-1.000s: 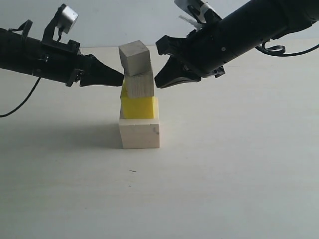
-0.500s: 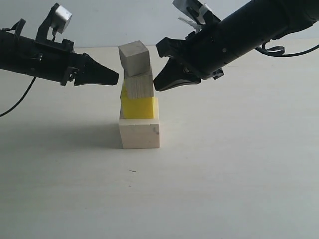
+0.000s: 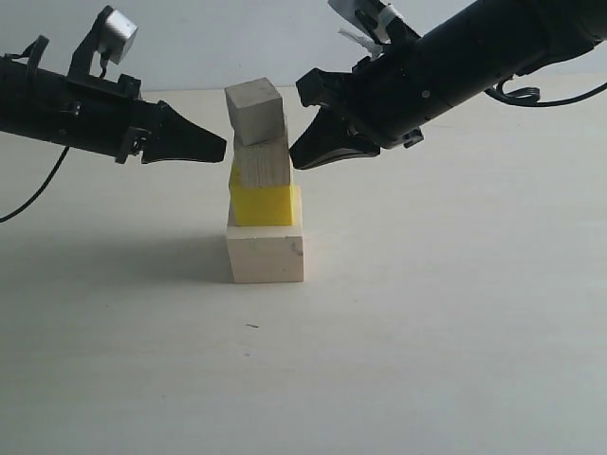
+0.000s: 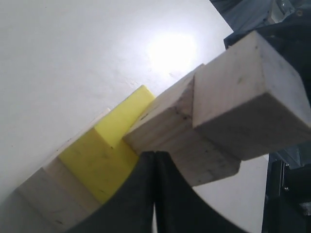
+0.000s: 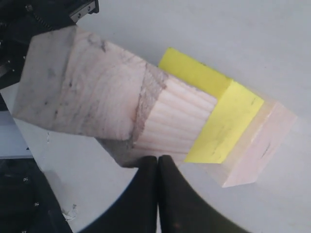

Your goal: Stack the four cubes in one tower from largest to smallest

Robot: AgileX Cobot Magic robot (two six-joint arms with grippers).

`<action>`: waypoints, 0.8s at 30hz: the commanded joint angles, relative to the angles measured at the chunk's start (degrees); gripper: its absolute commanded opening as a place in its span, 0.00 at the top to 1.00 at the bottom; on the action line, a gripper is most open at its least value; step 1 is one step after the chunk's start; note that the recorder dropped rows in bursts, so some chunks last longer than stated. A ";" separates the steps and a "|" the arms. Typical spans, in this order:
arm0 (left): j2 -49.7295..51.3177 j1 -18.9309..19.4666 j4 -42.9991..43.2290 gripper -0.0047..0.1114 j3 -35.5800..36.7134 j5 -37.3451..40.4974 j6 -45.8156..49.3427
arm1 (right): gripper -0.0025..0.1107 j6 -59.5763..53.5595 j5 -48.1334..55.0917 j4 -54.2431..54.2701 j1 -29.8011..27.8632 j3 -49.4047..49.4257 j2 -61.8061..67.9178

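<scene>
Tower (image 3: 264,190): is standing as a single column on the pale table (image 3: 427,332), right between the two sets of fingertips.
Big pale wood cube (image 3: 266,256): is sitting at the bottom, well below both fingertips, flat on the table.
Yellow cube (image 3: 264,205): is resting on the big cube, just below the level of both tips.
Smaller pale wood cube (image 3: 263,163): is lying on the yellow cube, at the height of the tips, with one gripper on either side of it.
Tiny pale wood cube (image 3: 254,110): is sitting on top, above both tips, twisted a little against the cube beneath it and overhanging toward the left gripper's side.
Left gripper (image 3: 220,147): is pointing at the smaller pale wood cube with its fingers (image 4: 141,194) pressed together into one closed tip, holding nothing. A narrow gap is showing between the tip and the cube's face.
Right gripper (image 3: 296,161): is angling down toward the opposite face of the same cube, its fingers (image 5: 146,194) also pressed together and carrying nothing. The tip is sitting right at the cube's edge, and whether it is touching cannot be told.
Left wrist view: is showing the closed tip (image 4: 154,155) just short of the yellow and smaller wood cubes.
Right wrist view: is showing the closed tip (image 5: 158,159) right beside the smaller wood cube.
</scene>
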 commanded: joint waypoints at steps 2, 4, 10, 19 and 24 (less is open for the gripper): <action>-0.49 0.20 -0.42 0.96 -0.32 1.11 -0.27 | 0.98 -1.72 -0.12 1.70 -0.17 -0.23 1.96; -0.49 0.20 -0.42 0.96 -0.32 1.23 -0.27 | 0.98 -2.02 -0.67 1.81 -0.17 -0.23 1.94; -0.49 0.20 -0.42 0.96 -0.32 1.33 -0.27 | 0.98 -2.38 -1.99 1.66 -0.17 -0.36 1.84; -0.49 0.20 -0.42 0.96 -0.32 1.33 -0.27 | 0.98 -2.38 -4.53 1.66 -0.17 -0.36 1.84; -0.49 0.20 -0.42 0.96 -0.32 1.33 -0.27 | 0.98 -2.80 -4.52 2.24 -0.17 -0.36 1.84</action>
